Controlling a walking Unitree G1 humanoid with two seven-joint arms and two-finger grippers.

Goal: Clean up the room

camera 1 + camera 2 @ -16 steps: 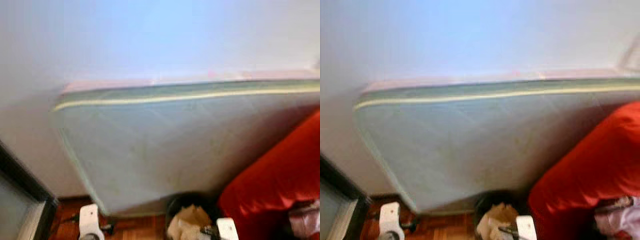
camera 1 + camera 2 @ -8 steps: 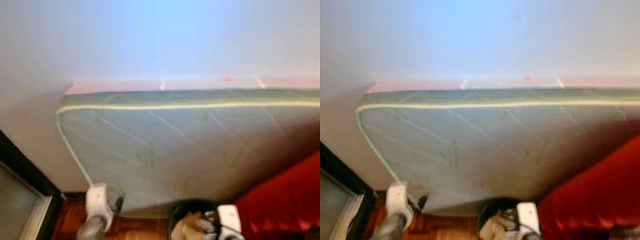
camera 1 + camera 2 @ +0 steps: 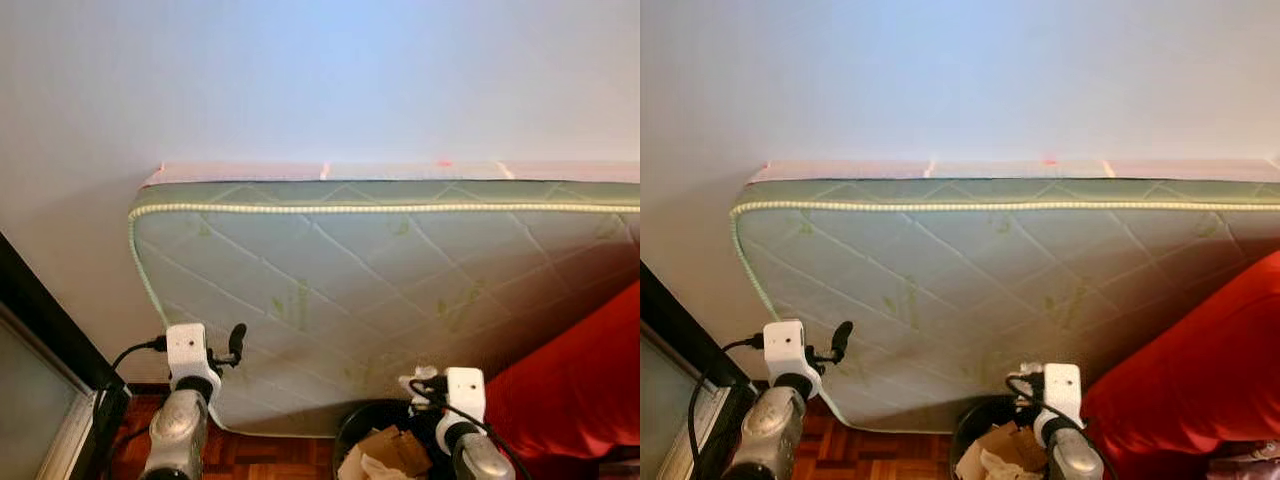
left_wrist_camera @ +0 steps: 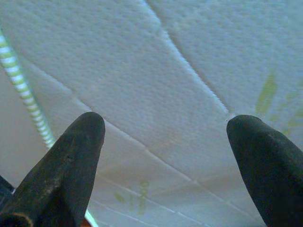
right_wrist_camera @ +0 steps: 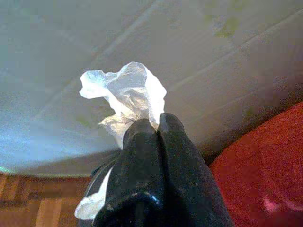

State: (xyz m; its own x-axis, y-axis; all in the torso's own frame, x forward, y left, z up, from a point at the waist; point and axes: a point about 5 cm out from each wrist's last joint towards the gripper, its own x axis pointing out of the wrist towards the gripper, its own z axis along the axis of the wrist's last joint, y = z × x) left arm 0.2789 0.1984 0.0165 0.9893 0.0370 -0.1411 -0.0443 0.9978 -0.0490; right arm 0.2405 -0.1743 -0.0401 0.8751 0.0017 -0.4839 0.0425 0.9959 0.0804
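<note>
Right gripper [image 5: 158,124]: we log its black fingers pressed together on a crumpled white tissue [image 5: 124,97], which sticks out past the tips. Just below it we see a round black waste bin [image 3: 362,425] holding brown cardboard scraps and paper. Beyond it leans a pale green quilted mattress [image 3: 400,290] against the wall; a red fabric cushion [image 3: 580,390] sits at its right. Left gripper [image 4: 165,127]: fingers spread wide, holding nothing, facing the mattress.

The mattress [image 3: 400,290] is faced head-on from the head cameras, filling mid-frame in both. It is viewed very closely along each wrist's fingers.
</note>
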